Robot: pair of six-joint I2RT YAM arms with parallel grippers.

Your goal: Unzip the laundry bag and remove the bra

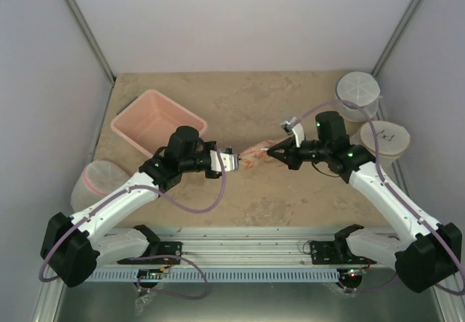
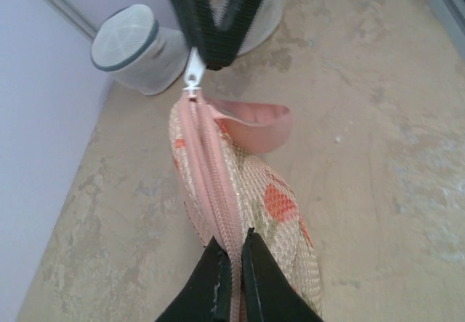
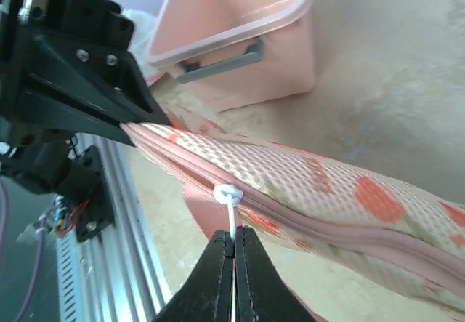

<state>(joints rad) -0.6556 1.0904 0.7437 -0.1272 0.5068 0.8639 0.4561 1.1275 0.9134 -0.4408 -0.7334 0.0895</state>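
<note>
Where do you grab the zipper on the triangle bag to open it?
By the small white pull tab, pinched flat from its free end, as the right gripper has it. It sticks out clear of the bag.

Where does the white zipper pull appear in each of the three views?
Top external: a small white sliver where the right gripper meets the laundry bag.
Left wrist: zipper pull at top centre, pinched by the right gripper.
Right wrist: bottom centre, above the gripper tips.
Shared landmark: the laundry bag, in all three.
</note>
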